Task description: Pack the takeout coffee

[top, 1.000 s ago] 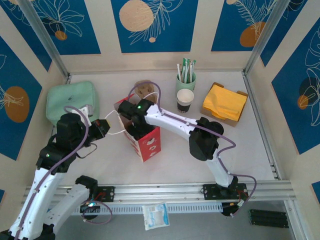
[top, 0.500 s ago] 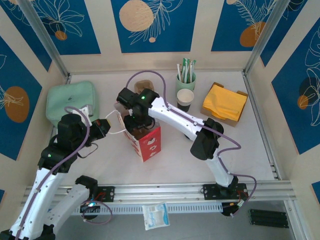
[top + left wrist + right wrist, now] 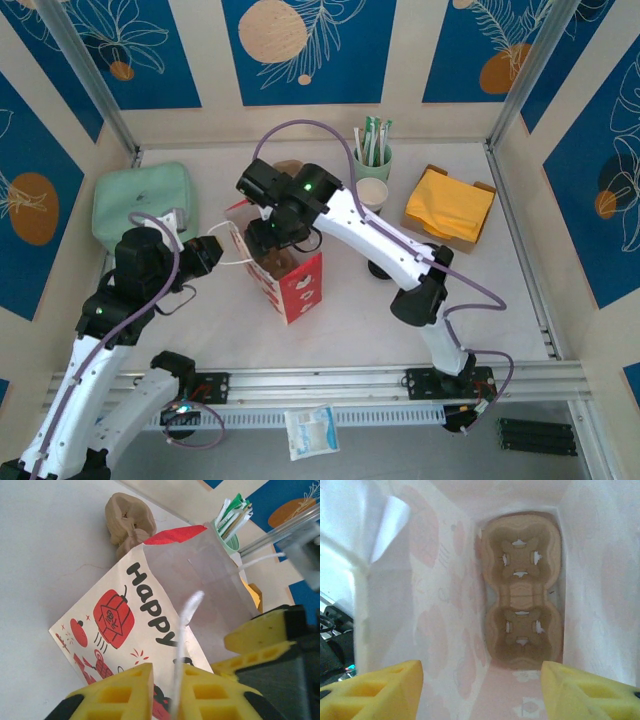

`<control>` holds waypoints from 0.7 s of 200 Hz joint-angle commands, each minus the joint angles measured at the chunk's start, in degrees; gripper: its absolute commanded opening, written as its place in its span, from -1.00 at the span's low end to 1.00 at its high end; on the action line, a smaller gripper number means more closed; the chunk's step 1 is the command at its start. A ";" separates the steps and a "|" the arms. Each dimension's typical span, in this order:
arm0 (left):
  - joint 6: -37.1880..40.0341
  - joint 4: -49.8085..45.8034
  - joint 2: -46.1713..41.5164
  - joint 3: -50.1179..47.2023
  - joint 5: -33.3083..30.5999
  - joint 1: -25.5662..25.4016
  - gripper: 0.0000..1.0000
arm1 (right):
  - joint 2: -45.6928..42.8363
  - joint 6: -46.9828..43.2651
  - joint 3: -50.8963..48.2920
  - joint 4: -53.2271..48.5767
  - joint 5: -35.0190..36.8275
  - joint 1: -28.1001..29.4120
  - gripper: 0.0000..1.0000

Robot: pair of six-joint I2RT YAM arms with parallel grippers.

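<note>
Soft, even overhead light fills the top view, and only faint, short shadows lie on the white table. From the left wrist, the left gripper and the white handle are blurred (too near the lens), while the paper bag shows its print sharp. From the right wrist, light glows pink through the bag walls, the upper left burns out white, and the right gripper is out of focus.

White paper bag printed "Happy", its cord handle passing between slightly parted yellow fingers; green cup behind.
</note>
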 commanded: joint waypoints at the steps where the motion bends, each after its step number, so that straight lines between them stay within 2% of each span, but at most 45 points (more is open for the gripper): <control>1: 0.90 0.82 0.47 2.21 -0.18 0.54 -0.42 | -2.20 -0.54 1.76 -3.68 1.38 0.97 0.26; 64: 4.00 -1.04 2.93 8.16 -0.54 0.56 0.23 | -3.28 -0.32 5.39 -6.14 1.97 2.34 0.26; 140: 7.19 -4.33 5.49 15.59 0.26 0.57 0.51 | -4.49 0.73 5.97 -7.76 3.99 2.51 0.25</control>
